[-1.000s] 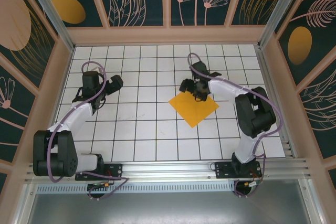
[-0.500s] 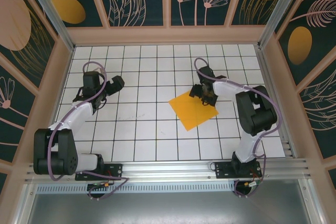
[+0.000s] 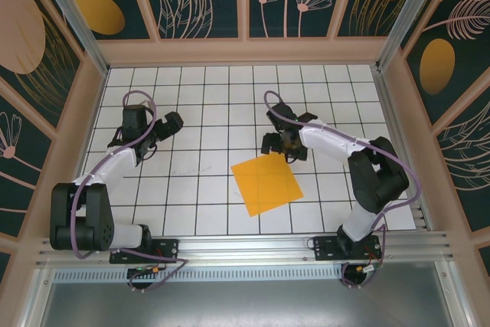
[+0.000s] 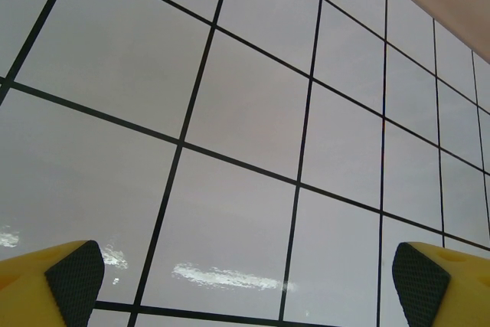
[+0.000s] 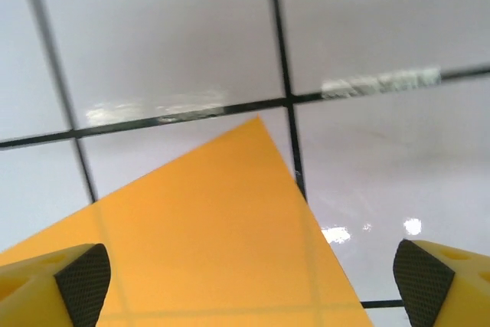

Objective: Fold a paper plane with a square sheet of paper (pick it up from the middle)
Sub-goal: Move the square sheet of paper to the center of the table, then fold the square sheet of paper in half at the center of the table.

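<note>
paper sheet [image 3: 267, 183] on white grid table [image 3: 207, 105], floral panels [image 3: 200, 1] around

the square sheet of paper [image 3: 266, 183] now lies nearer the arm bases and more to the left than a second ago, and it is turned a little. the right gripper [image 3: 282, 144] has come that way too, by the paper's far corner, its jaws a bit wider.

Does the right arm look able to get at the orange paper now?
Probably yes: the open right gripper sits over the far corner of the square sheet of paper, nothing between them.
</note>
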You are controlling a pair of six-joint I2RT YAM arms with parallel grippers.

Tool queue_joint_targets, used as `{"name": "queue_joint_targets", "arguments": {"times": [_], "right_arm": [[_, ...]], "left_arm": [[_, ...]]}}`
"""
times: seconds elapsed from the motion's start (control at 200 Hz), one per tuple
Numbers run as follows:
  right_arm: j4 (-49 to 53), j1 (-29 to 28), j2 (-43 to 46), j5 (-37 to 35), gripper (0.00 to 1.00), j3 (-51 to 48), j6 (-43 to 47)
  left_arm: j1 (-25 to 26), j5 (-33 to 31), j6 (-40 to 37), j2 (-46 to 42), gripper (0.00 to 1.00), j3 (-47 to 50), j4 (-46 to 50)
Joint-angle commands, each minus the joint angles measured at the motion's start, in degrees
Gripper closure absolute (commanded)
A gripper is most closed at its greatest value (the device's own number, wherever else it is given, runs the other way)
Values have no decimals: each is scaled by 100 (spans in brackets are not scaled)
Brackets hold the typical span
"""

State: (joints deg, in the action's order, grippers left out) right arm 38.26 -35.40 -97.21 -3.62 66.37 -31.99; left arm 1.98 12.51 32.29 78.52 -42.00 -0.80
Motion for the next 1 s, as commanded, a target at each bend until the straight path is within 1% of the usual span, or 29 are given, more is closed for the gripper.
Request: {"name": "queue_joint_targets", "arguments": {"times": [0.0,0.1,0.22,0.345,0.585,0.605,0.656,0.881,0.996], "right_arm": [[878,-324,86,-92,1,240,1392],[957,-629,-63,76,1,271,1365],[1180,-1033,-341,38,1,350,985],[1186,-1298,-445,201,1,251,821],[970,-1326,-671,253,1,21,799],[958,-1317,-692,392,1,17,797],[923,-1311,-737,419,1,-5,813],[824,-1225,-884,406,1,-206,758],[772,-1222,-960,373,3,-354,712]], "left_arm": [[-30,120,84,42,1,-116,62],[-31,108,80,42,2,-126,80],[-29,44,38,49,1,-151,149],[-26,6,35,78,1,-157,159],[-31,-12,15,131,1,-177,189],[-26,-5,22,131,2,-179,185],[-31,-18,14,141,2,-176,193],[-30,-18,7,176,2,-190,220],[-26,-30,-3,181,1,-204,238]]}}
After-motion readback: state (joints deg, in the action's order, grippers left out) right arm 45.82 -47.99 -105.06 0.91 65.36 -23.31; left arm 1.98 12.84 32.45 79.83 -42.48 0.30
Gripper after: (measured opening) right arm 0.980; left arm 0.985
